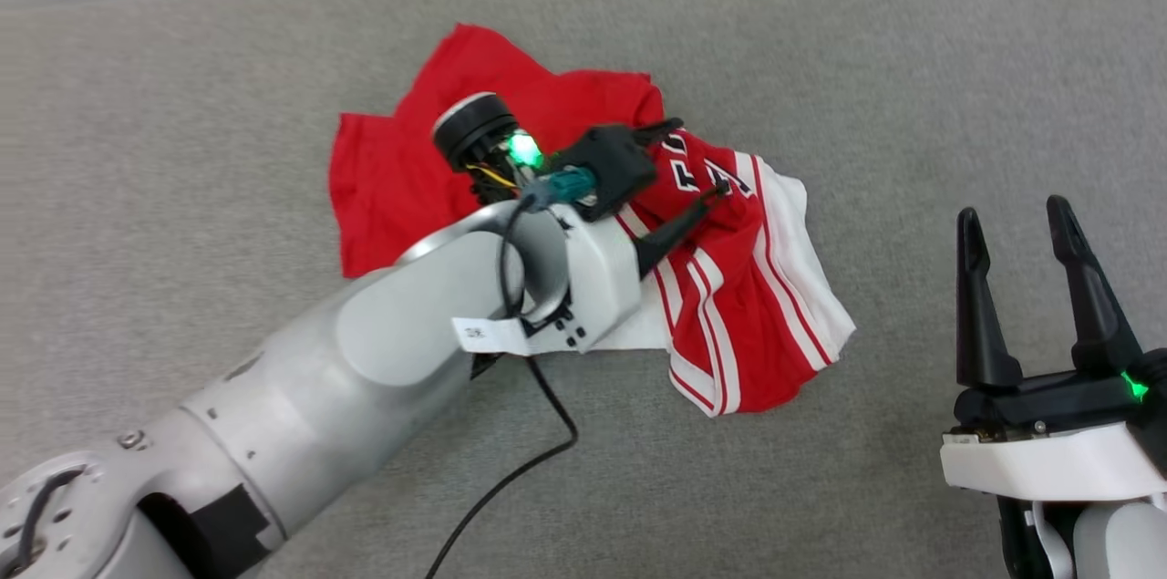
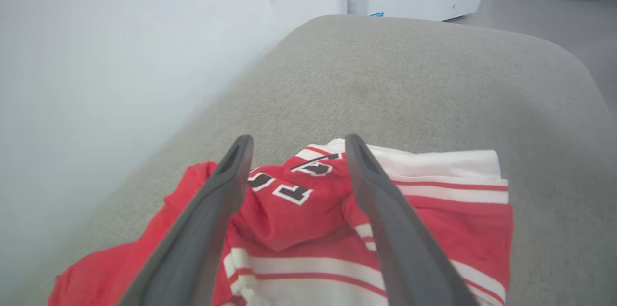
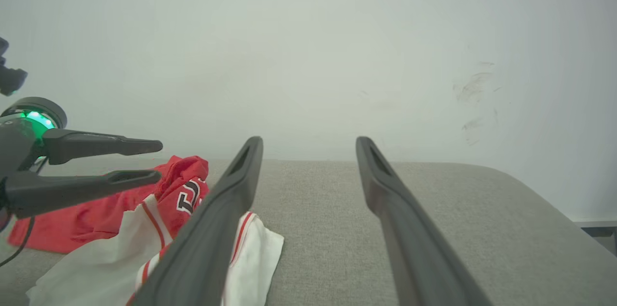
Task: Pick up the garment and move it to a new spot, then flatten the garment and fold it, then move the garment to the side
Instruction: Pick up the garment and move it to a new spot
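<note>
From the lower left of the head view, the left gripper (image 1: 700,155) is held out over the middle of the frame. Its fingers are spread apart well above the garment (image 1: 729,305), with nothing clamped between them. The garment is seen at the centre of the grey upholstered surface (image 1: 182,150), bunched and creased, its white striped parts heaped on the red. Whether the first relocation is finished cannot be told. Flattening, folding and the move aside are judged to be left. At the lower right, the right gripper (image 1: 1013,210) is held clear of the cloth, fingers wide apart and empty.
</note>
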Controlling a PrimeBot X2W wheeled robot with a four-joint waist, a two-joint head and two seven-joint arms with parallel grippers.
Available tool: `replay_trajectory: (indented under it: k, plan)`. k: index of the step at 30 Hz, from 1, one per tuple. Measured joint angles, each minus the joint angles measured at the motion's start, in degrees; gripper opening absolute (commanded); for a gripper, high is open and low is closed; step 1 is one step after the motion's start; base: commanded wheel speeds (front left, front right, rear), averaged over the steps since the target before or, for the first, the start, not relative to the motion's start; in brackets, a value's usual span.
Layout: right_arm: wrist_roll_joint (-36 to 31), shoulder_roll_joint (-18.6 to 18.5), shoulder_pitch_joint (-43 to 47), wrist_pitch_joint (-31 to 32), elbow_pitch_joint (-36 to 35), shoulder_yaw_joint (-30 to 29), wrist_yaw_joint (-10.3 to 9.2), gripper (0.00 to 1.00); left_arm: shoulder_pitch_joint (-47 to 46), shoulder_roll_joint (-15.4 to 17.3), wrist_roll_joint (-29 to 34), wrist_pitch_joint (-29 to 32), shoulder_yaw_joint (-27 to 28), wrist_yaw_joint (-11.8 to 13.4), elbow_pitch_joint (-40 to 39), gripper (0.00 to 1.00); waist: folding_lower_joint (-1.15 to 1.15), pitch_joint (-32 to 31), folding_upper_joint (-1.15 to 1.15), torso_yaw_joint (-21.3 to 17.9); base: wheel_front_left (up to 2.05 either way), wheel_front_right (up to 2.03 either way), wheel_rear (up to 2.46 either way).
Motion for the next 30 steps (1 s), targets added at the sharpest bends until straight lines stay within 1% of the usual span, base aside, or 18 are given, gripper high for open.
replay_trajectory:
  k: [3, 7, 10, 12, 17, 20, 23, 26, 30]
  plan:
    - [0.0, 0.0, 0.8, 0.0, 0.2, 0.1, 0.0, 1.0, 0.4, 2.1, 0.1, -1.9, 1.8, 1.6, -0.6, 1.0, 0.0, -2.3, 0.0, 1.2, 0.0, 0.0, 0.0]
    - [-0.1, 0.0, 1.7, 0.0, 0.3, 0.1, 0.0, 1.0, 2.8, 6.4, -0.3, -3.5, 6.4, 5.7, -4.5, 1.0, 0.0, -5.2, 0.0, 2.4, 0.0, 0.0, 0.0]
    - [-0.1, 0.0, 3.1, 0.0, 0.5, -0.4, 0.0, 1.0, 6.8, 10.1, -0.4, -3.8, 10.2, 9.6, -8.6, 1.0, 0.0, -7.1, 0.0, 3.0, 0.0, 0.0, 0.0]
    - [-0.1, 0.0, 3.9, 0.0, 0.5, -0.8, 0.0, 1.0, 10.0, 12.2, -0.3, -3.9, 14.0, 12.2, -12.5, 1.0, 0.0, -8.1, 0.0, 3.5, 0.0, 0.0, 0.0]
    - [-0.4, 0.0, 5.8, 0.0, 0.7, -1.7, -0.01, 1.0, 19.3, 16.9, 1.5, -4.0, 20.4, 16.4, -18.9, 1.0, 0.0, -10.2, 0.0, 4.9, 0.0, 0.0, 0.0]
    - [-0.6, 0.0, 6.3, 0.0, 0.9, -1.6, 0.0, 1.0, 24.4, 18.8, 2.9, -4.0, 25.6, 19.5, -22.9, 1.0, 0.0, -11.4, 0.0, 5.5, 0.0, 0.0, 0.0]
    - [-0.6, 0.0, 7.0, 0.0, 1.2, -1.7, 0.0, 1.0, 30.9, 20.0, 5.4, -4.0, 30.5, 22.4, -25.9, 1.0, 0.0, -12.4, 0.0, 5.8, 0.0, 0.0, 0.0]
    - [-0.5, 0.0, 7.6, 0.0, 1.5, -1.8, 0.0, 1.0, 38.1, 19.8, 8.2, -4.0, 35.6, 24.6, -28.0, 1.0, 0.0, -13.4, 0.0, 6.2, 0.0, 0.0, 0.0]
    - [-0.4, 0.0, 8.7, 0.0, 2.4, -2.0, -0.01, 1.0, 46.9, 17.4, 12.4, -4.0, 41.5, 27.3, -31.4, 1.0, -0.01, -14.7, 0.0, 6.5, 0.0, 0.0, 0.0]
